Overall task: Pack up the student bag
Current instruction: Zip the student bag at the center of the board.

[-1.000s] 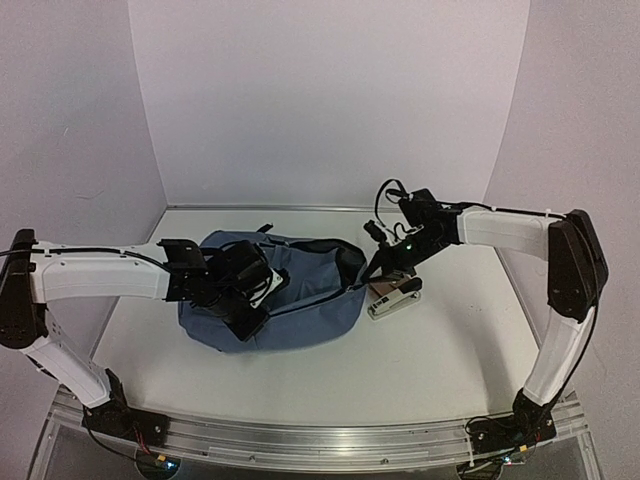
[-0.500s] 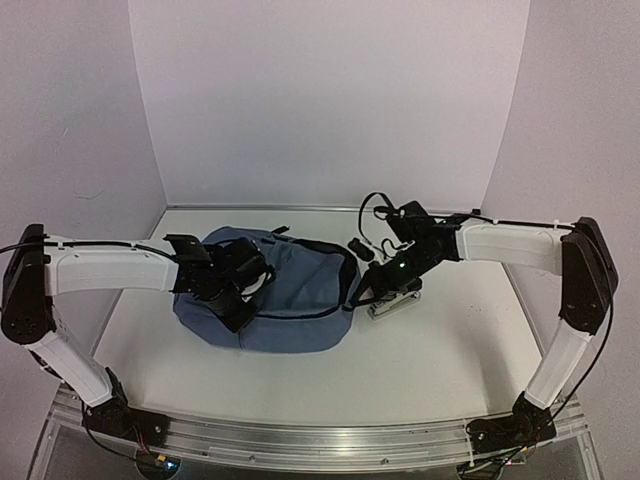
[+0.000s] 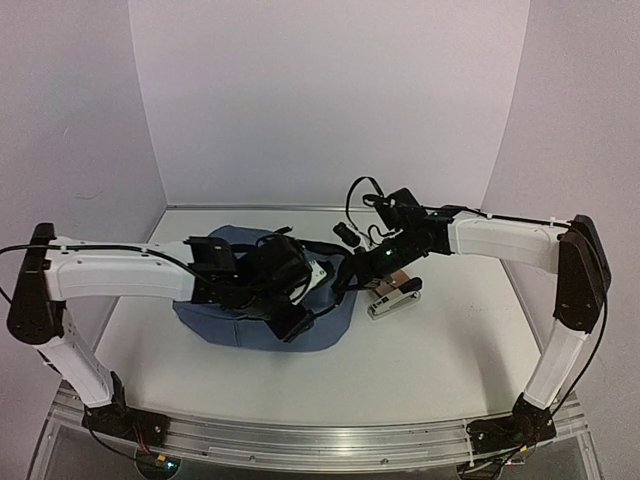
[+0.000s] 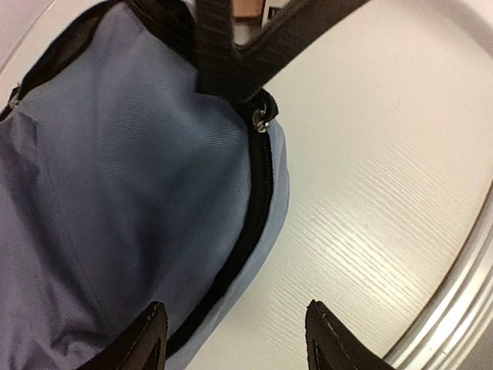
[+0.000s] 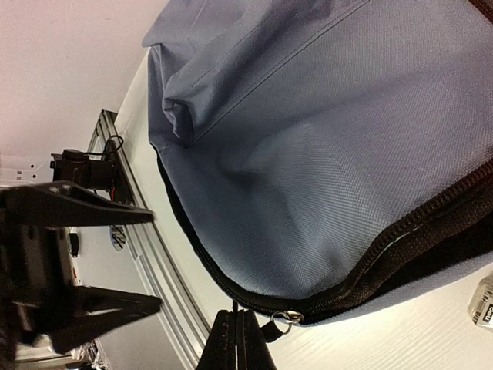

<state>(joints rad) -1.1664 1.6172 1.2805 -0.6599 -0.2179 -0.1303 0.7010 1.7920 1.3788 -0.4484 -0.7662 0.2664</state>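
Seen from above, the student bag (image 3: 215, 318) lies left of the table's (image 3: 430, 360) middle, its long axis running left to right, with a small silver-and-brown object (image 3: 393, 298) just beside its right end. The left gripper (image 3: 296, 306) hangs over the right half of the bag, while the right gripper (image 3: 346, 283) reaches in from the far side to the bag's right edge. Both arms are therefore at the bag, the right one at its end and the left one on top. In the left wrist view the left gripper's fingers (image 4: 146, 343) stand well apart with nothing between them. The blue fabric fills the picture to the left and ahead of them, and the dark zipper (image 4: 258, 193) curves along the bag's edge straight ahead, ending near a black strap (image 4: 254, 38) at the top. In the right wrist view the right gripper's jaws are pressed together at the bottom edge, and they appear to pinch the zipper pull (image 5: 271, 329) that hangs from a small ring on the zipper track. The bag rises above and away from that pincer and the track runs off to the right, so any further travel of the slider would, I judge, follow that line. The opened left pincer shows at the left side of this view, apart from the fabric and free to take a fresh hold on it
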